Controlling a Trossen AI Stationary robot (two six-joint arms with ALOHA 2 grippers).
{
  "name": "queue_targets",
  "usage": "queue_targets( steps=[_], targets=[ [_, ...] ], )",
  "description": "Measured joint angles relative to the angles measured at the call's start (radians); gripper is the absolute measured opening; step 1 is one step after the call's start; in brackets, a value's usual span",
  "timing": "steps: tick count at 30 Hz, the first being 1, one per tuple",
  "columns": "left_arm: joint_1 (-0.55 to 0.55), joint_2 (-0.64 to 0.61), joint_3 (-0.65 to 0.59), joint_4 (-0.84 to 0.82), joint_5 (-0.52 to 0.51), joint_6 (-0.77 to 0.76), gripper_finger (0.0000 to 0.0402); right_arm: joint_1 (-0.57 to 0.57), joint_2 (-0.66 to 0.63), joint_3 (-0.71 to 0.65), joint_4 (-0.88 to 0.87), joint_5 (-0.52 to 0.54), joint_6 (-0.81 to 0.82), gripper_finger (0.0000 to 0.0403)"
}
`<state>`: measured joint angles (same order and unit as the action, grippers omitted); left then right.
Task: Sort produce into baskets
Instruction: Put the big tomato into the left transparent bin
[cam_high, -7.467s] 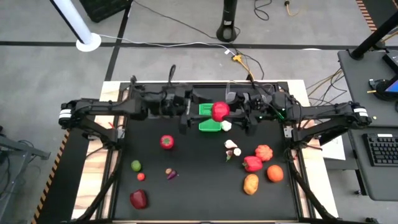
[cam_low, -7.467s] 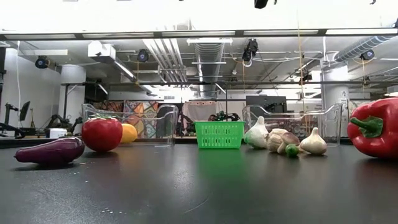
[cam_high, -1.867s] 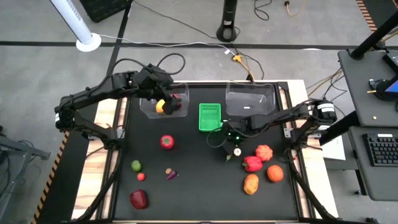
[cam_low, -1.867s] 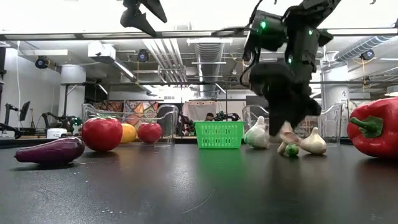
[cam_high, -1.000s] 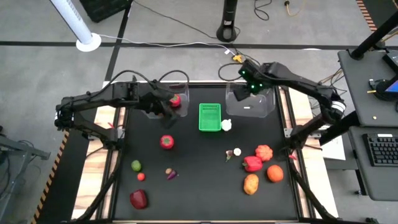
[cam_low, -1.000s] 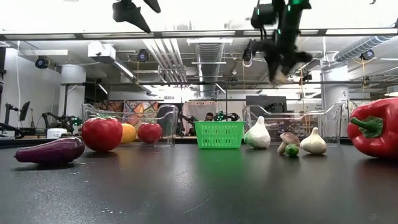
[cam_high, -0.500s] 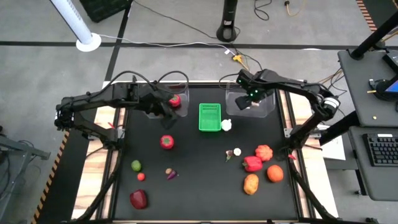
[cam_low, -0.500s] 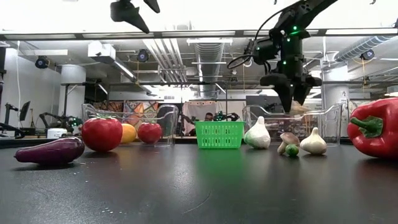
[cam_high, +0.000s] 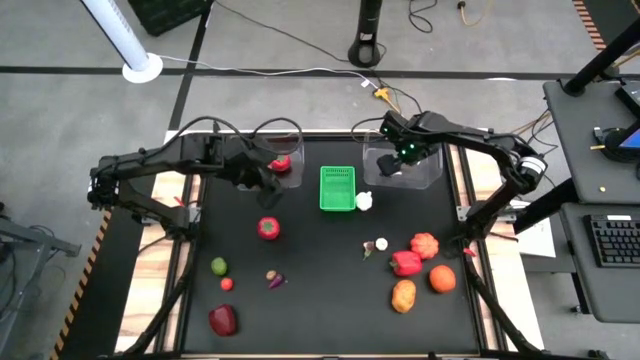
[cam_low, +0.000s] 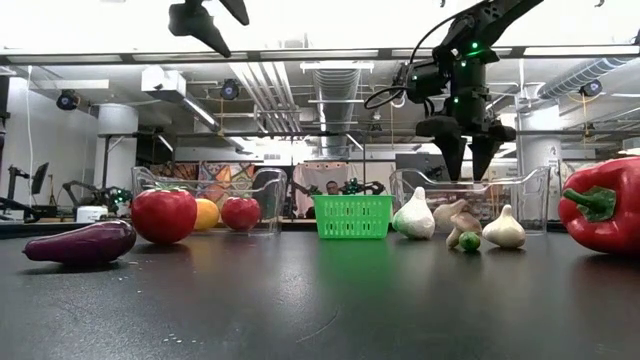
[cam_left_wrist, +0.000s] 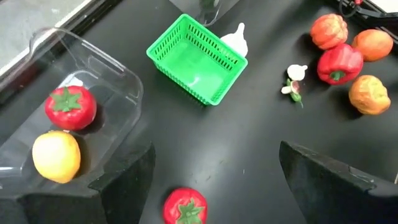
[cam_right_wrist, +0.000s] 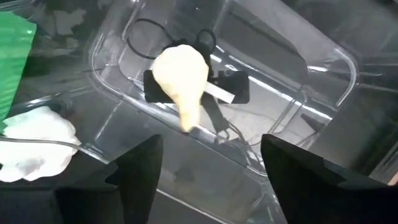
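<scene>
From where I stand, nothing here can be read: no words, labels, brand marks or numbers show on the produce, the bins, the basket, the arms or the table, and anything in the room behind is too small to make out.

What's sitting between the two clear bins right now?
The green basket, empty, sits between the left clear bin and the right clear bin, as the high view shows. A white garlic bulb lies against the basket's right side.
</scene>
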<state>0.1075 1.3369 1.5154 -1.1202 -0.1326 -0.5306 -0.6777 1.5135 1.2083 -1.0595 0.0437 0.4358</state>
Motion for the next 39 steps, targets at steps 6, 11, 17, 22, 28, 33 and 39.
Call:
queue_targets(
  steps=[6, 11, 17, 22, 28, 33, 39],
  targets=[
    [-0.053, 0.0, -0.007, -0.097, 0.0, -0.077, 0.0322, 0.001, 0.0, 0.0, 0.004, -0.022, 0.002, 0.0298],
    [-0.101, 0.0, -0.069, -0.107, -0.05, -0.241, 0.0322, 0.001, 0.0, 0.0, 0.007, -0.026, 0.002, 0.0318],
    [-0.127, 0.036, -0.234, -0.077, -0.064, -0.49, 0.0322, 0.001, 0.0, 0.0, 0.038, -0.061, 0.002, 0.0331],
    [-0.133, 0.097, -0.342, -0.021, -0.062, -0.547, 0.0328, 0.001, 0.0, 0.0, 0.048, -0.107, 0.002, 0.033],
    [-0.133, 0.169, -0.379, 0.02, -0.051, -0.544, 0.0349, 0.001, 0.0, 0.0, 0.048, -0.131, 0.002, 0.0333],
    [-0.133, 0.227, -0.389, 0.083, -0.043, -0.532, 0.036, 0.001, 0.0, 0.0, 0.047, -0.131, 0.002, 0.0333],
    [-0.137, 0.293, -0.423, 0.11, -0.014, -0.543, 0.0361, 0.001, 0.0, 0.0, 0.043, -0.13, 0.002, 0.0333]
  ],
)
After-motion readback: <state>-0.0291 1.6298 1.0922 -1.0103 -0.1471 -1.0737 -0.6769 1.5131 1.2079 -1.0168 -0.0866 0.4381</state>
